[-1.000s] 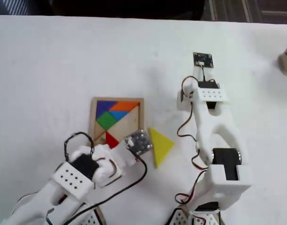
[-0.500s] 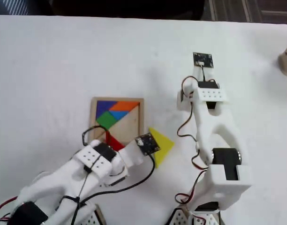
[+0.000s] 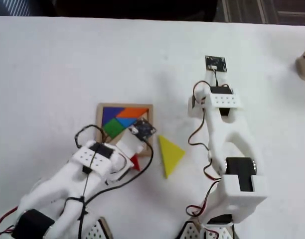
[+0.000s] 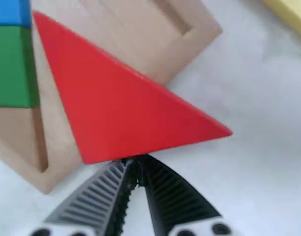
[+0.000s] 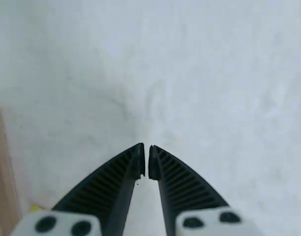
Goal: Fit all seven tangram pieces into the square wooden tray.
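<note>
Left gripper (image 4: 136,169): pinching red triangle (image 4: 121,113) at five o'clock corner of tray (image 4: 199,29). Right gripper (image 5: 145,162): closed, empty, over surface (image 5: 214,73).

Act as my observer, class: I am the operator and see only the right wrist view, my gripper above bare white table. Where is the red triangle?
Observer: The red triangle rests across the wooden tray's near right corner, over the rim and not seated.
Operator: Is anything touching it?
Observer: The left gripper meets its edge with fingers shut.
Operator: Which pieces are seated?
Observer: A purple piece, an orange piece, a blue piece and a green piece; a yellow triangle lies on the table to the right of the tray.
</note>
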Action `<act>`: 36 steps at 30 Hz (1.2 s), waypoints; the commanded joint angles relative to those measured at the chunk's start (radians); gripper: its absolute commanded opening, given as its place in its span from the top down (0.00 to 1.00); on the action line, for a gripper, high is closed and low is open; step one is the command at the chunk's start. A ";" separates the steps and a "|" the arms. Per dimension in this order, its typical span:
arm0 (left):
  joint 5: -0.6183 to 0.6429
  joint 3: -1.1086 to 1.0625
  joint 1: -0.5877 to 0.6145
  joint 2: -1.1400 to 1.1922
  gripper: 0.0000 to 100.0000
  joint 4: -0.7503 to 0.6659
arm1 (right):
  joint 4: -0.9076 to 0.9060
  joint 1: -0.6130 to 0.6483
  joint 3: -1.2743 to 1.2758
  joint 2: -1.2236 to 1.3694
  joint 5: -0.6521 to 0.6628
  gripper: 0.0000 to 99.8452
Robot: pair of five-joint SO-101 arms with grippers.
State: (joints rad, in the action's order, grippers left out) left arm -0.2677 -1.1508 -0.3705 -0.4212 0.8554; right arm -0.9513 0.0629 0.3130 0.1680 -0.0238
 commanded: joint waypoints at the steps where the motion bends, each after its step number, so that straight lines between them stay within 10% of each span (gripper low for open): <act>1: 0.012 0.074 0.019 0.015 0.98 -0.051 | 0.008 -0.012 -0.046 -0.010 -0.005 0.98; 36: 0.124 0.080 0.064 0.031 0.98 -0.342 | 0.007 -0.012 -0.046 -0.010 -0.005 0.98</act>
State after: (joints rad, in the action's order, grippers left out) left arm -0.1573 -1.1185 -0.3046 -0.3920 0.5485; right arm -0.9513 0.0629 0.3130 0.1680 -0.0238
